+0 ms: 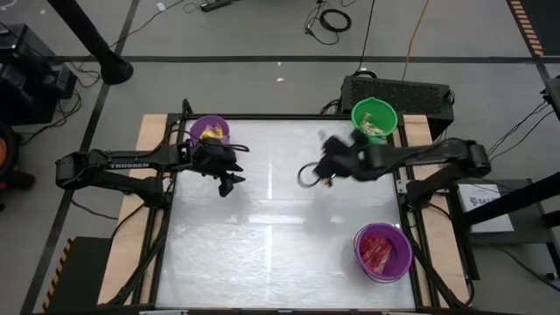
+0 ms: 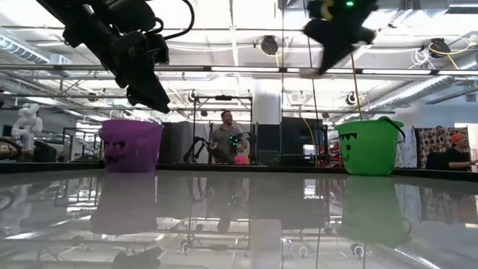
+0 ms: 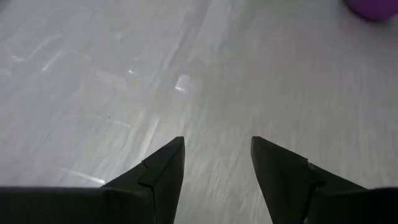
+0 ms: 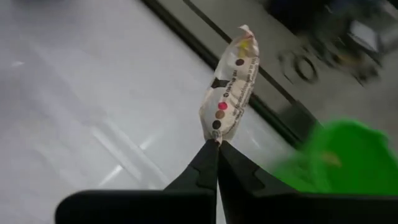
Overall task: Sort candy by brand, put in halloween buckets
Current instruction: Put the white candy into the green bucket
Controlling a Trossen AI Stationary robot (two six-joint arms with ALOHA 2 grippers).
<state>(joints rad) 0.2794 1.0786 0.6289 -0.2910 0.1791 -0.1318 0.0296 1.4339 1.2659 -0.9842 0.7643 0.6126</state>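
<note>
The right claw [image 4: 217, 146] is pressed together on the end of a pale candy packet [image 4: 231, 84] printed with coloured dots, and holds it in the air above the desk [image 1: 262, 245], just left of the green bucket [image 1: 374, 116] at the far right corner. The step in hand looks like the carry to a bucket. By my reading the next move calls for bringing the packet over the green rim, since that pail is the nearest and already holds pale wrapped pieces, and only then spreading the fingers; the packet hangs loose from one end, so it could catch the rim if released too low or too soon.

The left claw [image 3: 214, 162] hangs spread and empty above the desk, just near of the purple bucket [image 1: 210, 130] at the far left, which holds yellow packets. A second purple bucket [image 1: 383, 252] stands at the near right with flat red packets inside. No loose candy shows on the desk top in the high view, so this packet may be among the last to sort.
</note>
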